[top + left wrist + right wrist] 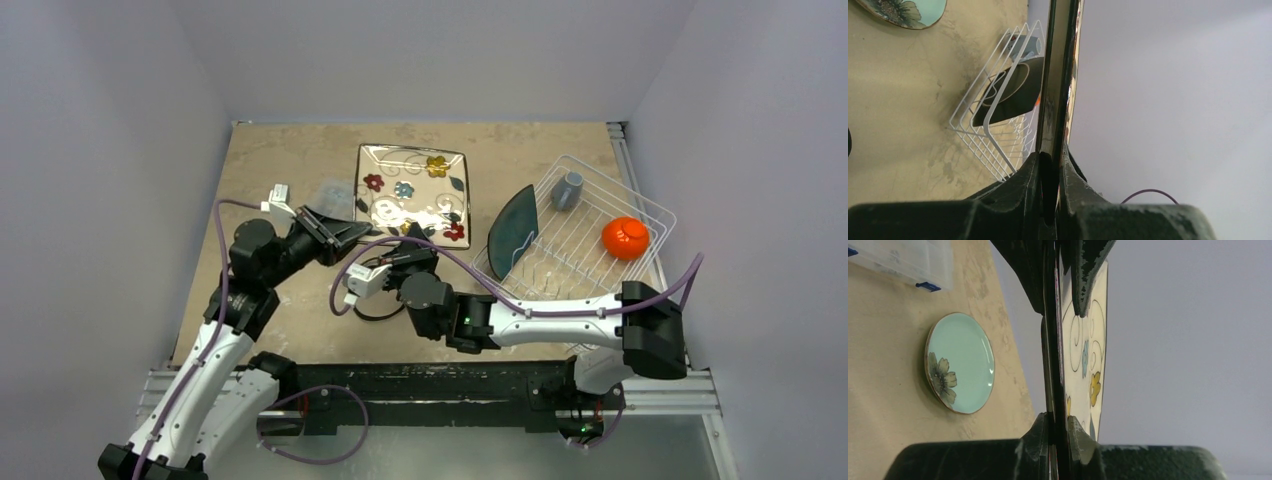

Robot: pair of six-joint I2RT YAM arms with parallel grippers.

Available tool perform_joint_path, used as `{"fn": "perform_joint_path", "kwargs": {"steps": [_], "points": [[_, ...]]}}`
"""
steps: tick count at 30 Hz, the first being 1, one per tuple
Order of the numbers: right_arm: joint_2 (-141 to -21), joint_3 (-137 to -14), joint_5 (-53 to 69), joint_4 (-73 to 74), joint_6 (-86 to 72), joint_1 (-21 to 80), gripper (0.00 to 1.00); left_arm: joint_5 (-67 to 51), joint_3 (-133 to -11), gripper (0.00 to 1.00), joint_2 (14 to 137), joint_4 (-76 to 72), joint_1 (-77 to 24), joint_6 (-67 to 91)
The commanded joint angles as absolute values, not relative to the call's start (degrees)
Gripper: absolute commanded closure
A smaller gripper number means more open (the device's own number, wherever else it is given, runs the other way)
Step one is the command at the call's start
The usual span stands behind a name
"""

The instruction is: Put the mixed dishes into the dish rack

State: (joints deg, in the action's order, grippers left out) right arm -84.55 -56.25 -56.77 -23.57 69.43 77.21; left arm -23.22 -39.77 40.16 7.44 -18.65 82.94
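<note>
Right gripper (1059, 432) clamps the near edge of the patterned plate (413, 193), left gripper (1050, 175) pinches its left edge; dish rack (620, 185) lies rightward, nearer the right arm.

Overhead view, close wrist views, shared patterned plate (413, 195)

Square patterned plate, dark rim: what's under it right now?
A pale mint round plate with a flower print lies flat on the beige table below it, visible only from the wrist cameras. From above, the dark-rimmed square patterned plate hides it completely.
</note>
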Motion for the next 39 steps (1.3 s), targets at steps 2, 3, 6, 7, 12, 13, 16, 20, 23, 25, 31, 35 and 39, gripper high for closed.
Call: {"fn": "perform_joint_path", "kwargs": {"steps": [2, 3, 6, 7, 12, 13, 16, 20, 23, 25, 31, 35, 39], "points": [[-84.2, -62.22, -57.6, -29.03, 67.7, 76.55, 1.0, -26.5, -45.41, 1.0, 36.19, -1.27, -18.72, 86.89], [-83.92, -62.23, -56.96, -29.67, 67.4, 76.51, 1.0, -26.48, -45.82, 1.0, 36.02, -0.38, -18.72, 86.66], [-82.69, -62.44, -55.93, -31.34, 66.27, 76.47, 1.0, -26.36, -47.04, 0.93, 35.78, 4.2, -18.72, 86.11], [-82.41, -62.47, -55.98, -32.75, 66.07, 76.51, 1.0, -26.34, -47.36, 0.83, 35.63, 4.37, -18.69, 85.28], [-80.57, -63.17, -54.37, -33.28, 62.46, 76.42, 1.0, -23.69, -50.37, 0.27, 33.58, 7.98, -18.59, 80.46], [-80.13, -63.64, -53.74, -32.34, 61.31, 76.38, 1.0, -22.86, -51.36, 0.21, 32.99, 9.26, -18.63, 78.88], [-78.99, -65.19, -52.54, -29.49, 57.61, 75.72, 1.0, -19.72, -55.61, 0.09, 31.46, 15.37, -18.63, 72.63], [-76.1, -68.76, -49.42, -22.26, 47.56, 72.76, 1.0, -12.74, -63.67, 0.04, 29.53, 25.87, -18.63, 60.15], [-72.43, -72.55, -44.69, -13.32, 33.28, 67.96, 1.0, -6.59, -69.02, 0.03, 28.1, 32.05, -18.63, 50.61], [-70.59, -73.91, -42.61, -10.29, 27.1, 64.65, 1.0, -2.03, -71.64, 0.03, 26.92, 34.98, -18.63, 45.33], [-66.09, -78.23, -37.42, -0.64, 13.09, 56.33, 1.0, 7.66, -74.66, 0.03, 24.87, 36.31, -18.63, 33.31], [-64.31, -83.68, -32.94, 8.3, 7.43, 50.84, 1.0, 8.07, -76.59, 0.03, 27.9, 36.62, -18.63, 27.27], [-64.76, -90.75, -30.18, 18.39, -1.61, 45.35, 1.0, 4.74, -78.04, 0.03, 33.68, 37.12, -18.82, 22.32]]}}
